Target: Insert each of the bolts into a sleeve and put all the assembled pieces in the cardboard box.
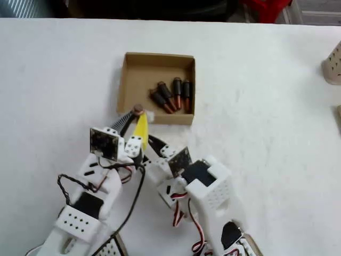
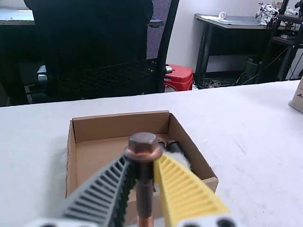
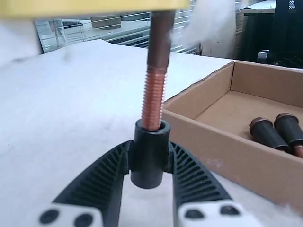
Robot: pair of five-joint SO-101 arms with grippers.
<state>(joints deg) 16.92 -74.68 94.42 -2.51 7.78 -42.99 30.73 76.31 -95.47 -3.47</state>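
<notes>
Left gripper point(image 2: 142, 163) is clenching the bolt point(image 2: 142, 144); right gripper point(image 3: 148, 150) is grasping the sleeve point(image 3: 147, 163); box point(image 1: 139, 85) is lying at their 12 o'clock.

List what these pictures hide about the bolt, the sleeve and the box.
The bolt tip: right wrist view, sunk inside the sleeve, depth unreadable.
The assembled pieces: left wrist view, mostly behind the left gripper and bolt.
The box: right wrist view, one end cut off by the edge.
</notes>
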